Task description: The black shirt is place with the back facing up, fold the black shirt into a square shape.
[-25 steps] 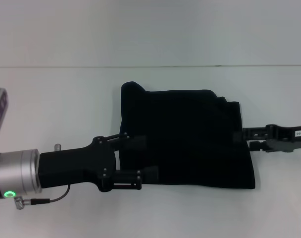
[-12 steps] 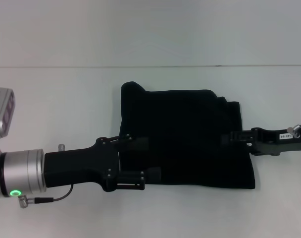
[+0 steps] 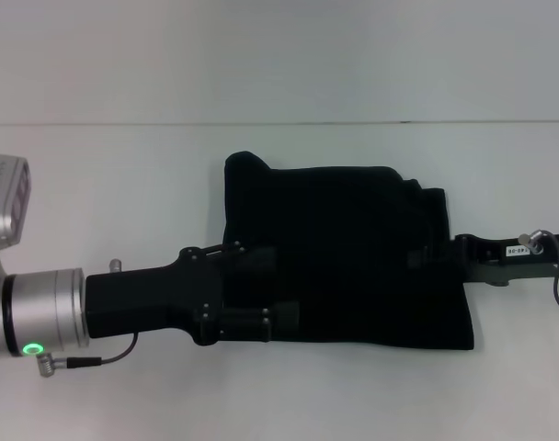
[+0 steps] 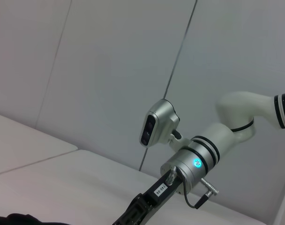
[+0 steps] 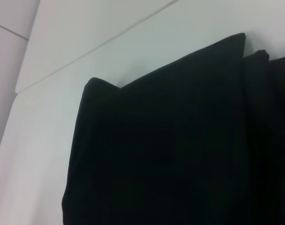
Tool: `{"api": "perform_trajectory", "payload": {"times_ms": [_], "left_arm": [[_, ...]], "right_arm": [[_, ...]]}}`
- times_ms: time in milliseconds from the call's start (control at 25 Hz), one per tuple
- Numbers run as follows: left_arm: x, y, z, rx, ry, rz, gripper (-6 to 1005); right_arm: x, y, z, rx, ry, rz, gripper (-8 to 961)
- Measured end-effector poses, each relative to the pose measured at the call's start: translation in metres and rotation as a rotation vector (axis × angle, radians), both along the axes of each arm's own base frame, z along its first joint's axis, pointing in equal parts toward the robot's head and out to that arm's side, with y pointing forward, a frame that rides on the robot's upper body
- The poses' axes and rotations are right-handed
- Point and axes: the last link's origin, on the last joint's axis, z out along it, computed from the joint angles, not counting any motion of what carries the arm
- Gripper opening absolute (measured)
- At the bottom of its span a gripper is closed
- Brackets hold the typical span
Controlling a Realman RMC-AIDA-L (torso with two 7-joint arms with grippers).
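1. The black shirt [image 3: 344,253] was seen lying flat on the white table [image 3: 123,193], at mid-table between the two arms, slightly toward the robot's right.
2. The shirt was already folded into a compact, roughly rectangular pad. Its long axis ran across the table from left to right, the far and near edges being the longer ones.
3. The far left corner was raised in a small rounded bump. The right side showed a stepped outline, where an under-layer stuck out past the upper one.
4. The fabric appeared plain matte black, with no print. Layering was hard to make out except at the edges.
5. In the right wrist view, the shirt [image 5: 180,150] filled most of the picture, with two stacked edges visible at one corner.
6. The left gripper [image 3: 272,289] was recorded at the shirt's near left edge. Its two fingers were spread apart, their tips overlapping the fabric. Whether cloth lay between them could not be told.
7. The right gripper [image 3: 425,257] reached in over the shirt's right edge. Its opening could not be told against the black cloth.
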Motion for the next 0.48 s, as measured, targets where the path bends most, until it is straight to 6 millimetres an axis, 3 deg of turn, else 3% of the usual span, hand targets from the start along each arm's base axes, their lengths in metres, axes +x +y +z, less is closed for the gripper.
{"api": "perform_trajectory", "payload": {"times_ms": [480], "left_arm": [[0.0015,0.0060,-0.0008,0.006,0.023,0.002,909]], "right_arm": [[-0.0017,-0.0039,0.0041,0.024,0.068,0.017,150]]}}
